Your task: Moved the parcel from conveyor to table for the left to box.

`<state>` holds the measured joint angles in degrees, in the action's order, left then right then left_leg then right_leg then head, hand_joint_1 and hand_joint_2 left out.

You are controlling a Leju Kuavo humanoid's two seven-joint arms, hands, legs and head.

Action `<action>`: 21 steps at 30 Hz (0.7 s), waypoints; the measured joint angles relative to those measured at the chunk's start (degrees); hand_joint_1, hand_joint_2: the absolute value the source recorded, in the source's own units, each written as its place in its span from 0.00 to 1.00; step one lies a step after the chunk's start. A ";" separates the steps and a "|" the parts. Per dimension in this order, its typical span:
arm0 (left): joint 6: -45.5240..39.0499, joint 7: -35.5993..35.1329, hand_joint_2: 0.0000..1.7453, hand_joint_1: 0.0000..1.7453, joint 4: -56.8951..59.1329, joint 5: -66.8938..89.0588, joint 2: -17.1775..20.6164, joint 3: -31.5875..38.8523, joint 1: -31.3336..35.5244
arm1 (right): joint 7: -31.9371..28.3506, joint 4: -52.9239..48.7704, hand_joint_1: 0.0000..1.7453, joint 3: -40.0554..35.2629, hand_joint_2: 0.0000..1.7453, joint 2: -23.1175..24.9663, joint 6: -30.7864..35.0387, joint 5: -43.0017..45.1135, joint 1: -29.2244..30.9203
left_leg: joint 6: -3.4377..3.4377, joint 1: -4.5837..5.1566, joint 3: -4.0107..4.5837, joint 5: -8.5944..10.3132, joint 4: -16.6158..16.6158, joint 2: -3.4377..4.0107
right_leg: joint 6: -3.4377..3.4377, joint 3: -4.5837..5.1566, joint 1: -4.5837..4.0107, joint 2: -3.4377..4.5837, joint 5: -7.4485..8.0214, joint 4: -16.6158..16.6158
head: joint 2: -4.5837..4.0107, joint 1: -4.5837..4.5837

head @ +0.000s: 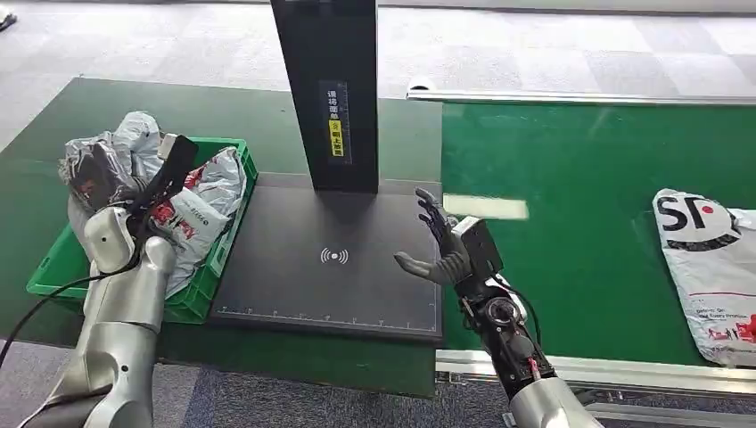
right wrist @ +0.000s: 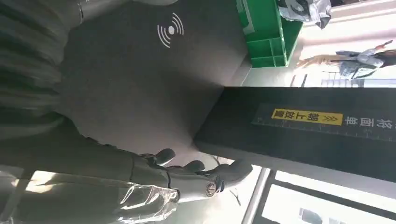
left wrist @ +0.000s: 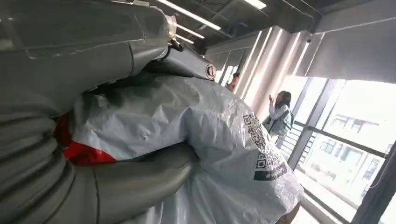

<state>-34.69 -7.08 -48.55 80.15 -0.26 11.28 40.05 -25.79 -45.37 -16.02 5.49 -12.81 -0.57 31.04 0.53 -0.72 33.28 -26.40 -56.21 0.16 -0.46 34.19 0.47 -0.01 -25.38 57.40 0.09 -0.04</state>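
A crumpled silver-white parcel (head: 107, 160) is gripped in the left hand (head: 134, 192) and held up over the far-left corner of the green box (head: 234, 218), so it's bunched up and no clear long axis can be made out. On it, a QR code and some black print are seen in the left wrist view (left wrist: 261, 149), plus a red patch by the thumb; the text is too small to be read. More white bags with red print (head: 192, 218) are piled in the box, which is parked along the left edge of the dark scanner plate (head: 294, 294). A wireless-wave symbol (head: 334, 257) is printed mid-plate, and a yellow label with Chinese characters (head: 336, 138) is stuck on the black post (head: 325, 89) at the plate's far edge.

The right hand (head: 441, 245) is held empty with fingers spread, palm facing left, over the plate's right edge. Another white parcel (head: 709, 267) marked "SF" is lying flat at the right edge of the green conveyor belt (head: 571, 214), long axis running near to far.
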 measured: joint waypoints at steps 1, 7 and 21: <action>0.00 0.00 1.00 1.00 0.16 0.00 0.04 0.07 0.03 | 0.00 0.00 0.00 0.02 1.00 0.00 0.00 0.00 0.00 | 0.00 0.00 0.00 0.00 0.00 0.00 | 0.00 0.00 0.00 0.00 0.00 0.00 | 0.00 0.00; 0.00 0.00 1.00 1.00 0.94 0.02 0.15 0.37 0.13 | 0.00 0.02 0.00 0.00 1.00 0.02 0.00 -0.02 0.00 | 0.00 0.00 0.01 0.00 0.00 0.00 | 0.00 0.00 0.00 0.00 0.00 0.00 | 0.00 0.00; 7.61 -5.02 1.00 0.00 17.97 5.09 5.38 -1.01 10.04 | 0.17 1.07 0.00 -1.12 1.00 0.98 -0.53 -1.22 0.18 | 0.04 -0.01 0.00 0.04 0.00 0.04 | 0.00 -0.01 -0.01 0.01 0.01 0.03 | 0.00 0.00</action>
<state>-27.07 -12.10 -30.58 85.24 5.12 10.27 50.09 -25.62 -44.30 -17.14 6.47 -13.33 -1.79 31.22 0.57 -0.72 33.28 -26.36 -56.21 0.20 -0.45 34.19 0.46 0.00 -25.37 57.43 0.09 -0.04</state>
